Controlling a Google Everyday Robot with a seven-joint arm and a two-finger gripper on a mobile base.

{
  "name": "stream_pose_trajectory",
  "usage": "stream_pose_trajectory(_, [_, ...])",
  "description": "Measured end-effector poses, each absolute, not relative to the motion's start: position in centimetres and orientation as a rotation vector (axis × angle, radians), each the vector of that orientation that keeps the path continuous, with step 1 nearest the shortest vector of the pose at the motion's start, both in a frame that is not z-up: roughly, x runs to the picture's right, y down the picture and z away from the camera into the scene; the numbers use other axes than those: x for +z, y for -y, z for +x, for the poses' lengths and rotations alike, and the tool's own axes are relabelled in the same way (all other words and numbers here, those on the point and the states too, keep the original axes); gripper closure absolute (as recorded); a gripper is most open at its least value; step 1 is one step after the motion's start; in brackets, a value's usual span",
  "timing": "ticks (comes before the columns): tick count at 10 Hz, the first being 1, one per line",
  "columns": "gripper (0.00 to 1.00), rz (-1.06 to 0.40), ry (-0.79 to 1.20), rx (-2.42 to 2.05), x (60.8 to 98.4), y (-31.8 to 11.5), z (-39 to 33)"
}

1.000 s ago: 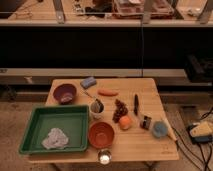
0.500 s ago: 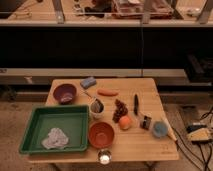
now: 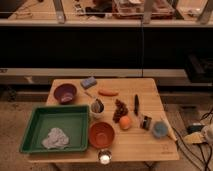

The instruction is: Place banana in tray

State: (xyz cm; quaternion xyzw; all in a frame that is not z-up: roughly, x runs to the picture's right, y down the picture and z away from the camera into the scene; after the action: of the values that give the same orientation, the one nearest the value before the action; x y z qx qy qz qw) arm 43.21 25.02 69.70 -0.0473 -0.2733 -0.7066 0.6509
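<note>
The green tray (image 3: 62,120) lies at the table's front left, with a crumpled grey cloth (image 3: 55,138) in it. A slim pale yellow shape that looks like the banana (image 3: 168,131) lies at the table's right edge, beside a blue cup (image 3: 159,129). My gripper (image 3: 205,135) shows as a pale shape off the table's right side, low at the frame's right edge. It is apart from the banana and far from the tray.
On the wooden table (image 3: 145,145) are a purple bowl (image 3: 65,92), blue sponge (image 3: 88,82), carrot (image 3: 108,93), black knife (image 3: 135,104), grapes (image 3: 119,110), round orange fruit (image 3: 125,122), orange bowl (image 3: 101,134), a cup (image 3: 97,106) and a small can (image 3: 145,121). Dark shelving stands behind.
The pale gripper shape at the right has drifted slightly lower and toward the table. The things on the table have not moved.
</note>
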Motion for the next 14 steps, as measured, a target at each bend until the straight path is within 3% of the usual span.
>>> stream_pose_trajectory(4, [0.5, -0.147, 0.643, -1.605, 72.5, -25.6, 42.4])
stream_pose_trajectory(14, [0.5, -0.185, 0.734, -1.616, 75.4, -26.6, 40.6])
